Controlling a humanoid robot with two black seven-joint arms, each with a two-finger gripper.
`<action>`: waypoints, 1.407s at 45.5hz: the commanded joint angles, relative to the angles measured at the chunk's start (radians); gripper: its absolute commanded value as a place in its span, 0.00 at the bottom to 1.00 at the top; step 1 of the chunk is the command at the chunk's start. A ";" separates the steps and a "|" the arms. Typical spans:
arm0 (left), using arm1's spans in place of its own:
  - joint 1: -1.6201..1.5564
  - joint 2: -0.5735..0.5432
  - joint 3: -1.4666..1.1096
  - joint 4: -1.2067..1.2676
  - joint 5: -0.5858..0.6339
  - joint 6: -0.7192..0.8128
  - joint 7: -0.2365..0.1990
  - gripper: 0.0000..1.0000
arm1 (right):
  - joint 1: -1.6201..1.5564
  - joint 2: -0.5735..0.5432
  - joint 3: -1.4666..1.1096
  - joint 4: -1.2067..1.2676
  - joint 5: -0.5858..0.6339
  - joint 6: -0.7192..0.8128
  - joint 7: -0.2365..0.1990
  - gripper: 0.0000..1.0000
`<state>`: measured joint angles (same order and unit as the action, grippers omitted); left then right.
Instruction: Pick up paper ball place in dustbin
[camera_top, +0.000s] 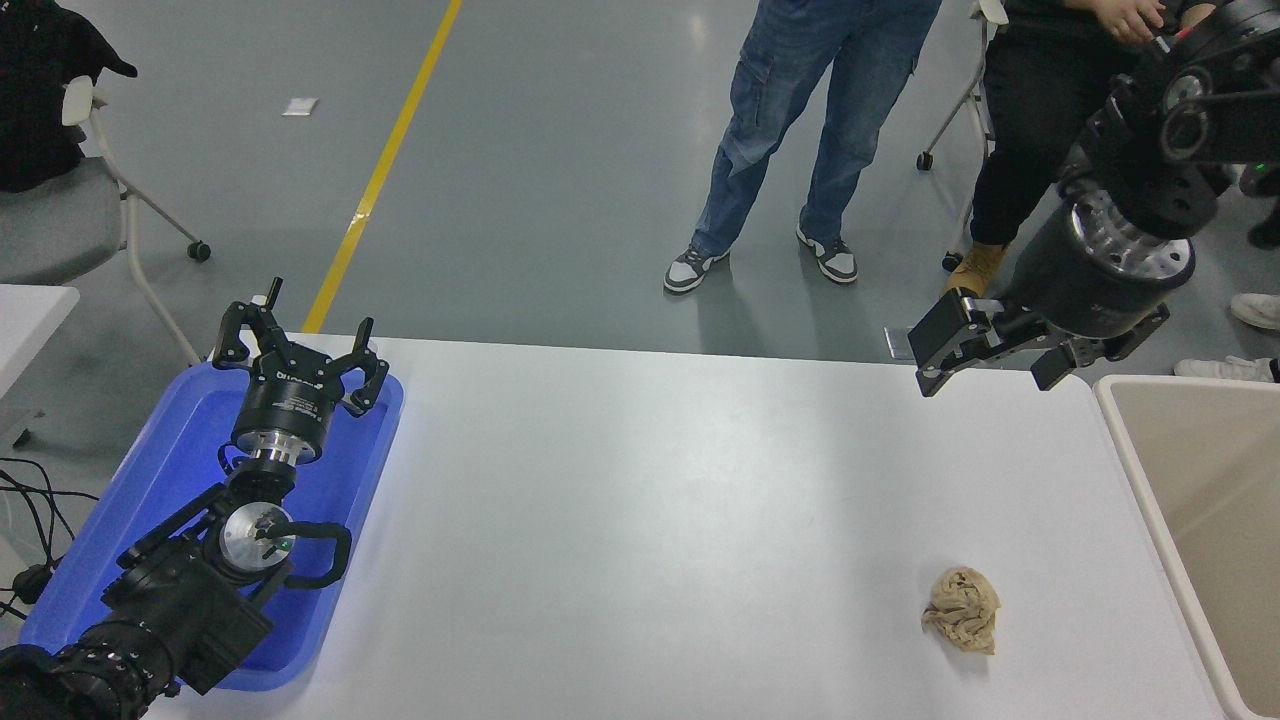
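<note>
Crumpled tan-brown paper ball (962, 609) lying on the white table (640, 500) near its front right, close to the big beige-cream rectangular plastic dustbin (1125, 440) at the right edge but not touching it. Black right gripper (985, 358) raised over the table's far right corner, jaws spread wide and empty, well apart from the ball, which sits nearer the camera and below them. Black left gripper (297, 345) parked over the shallow blue plastic tray (150, 470) at lower left, fingers splayed, holding nothing. Beyond the far edge, legs of a person in blue jeans (790, 130)
</note>
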<state>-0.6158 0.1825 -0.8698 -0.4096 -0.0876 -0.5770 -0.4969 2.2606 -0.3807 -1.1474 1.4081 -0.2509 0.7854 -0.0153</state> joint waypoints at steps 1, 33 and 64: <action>0.001 0.000 0.000 0.000 -0.001 0.000 0.000 1.00 | -0.010 0.005 0.002 -0.001 -0.001 0.000 0.000 1.00; 0.001 0.000 0.000 0.000 0.000 0.000 0.000 1.00 | -0.032 0.040 0.015 -0.083 -0.008 0.000 0.000 1.00; 0.001 0.000 0.000 0.000 0.000 0.000 0.000 1.00 | -0.035 0.045 -0.034 -0.093 -0.005 0.000 0.001 1.00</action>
<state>-0.6157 0.1825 -0.8698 -0.4096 -0.0876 -0.5766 -0.4969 2.2248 -0.3357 -1.1489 1.3173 -0.2519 0.7854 -0.0140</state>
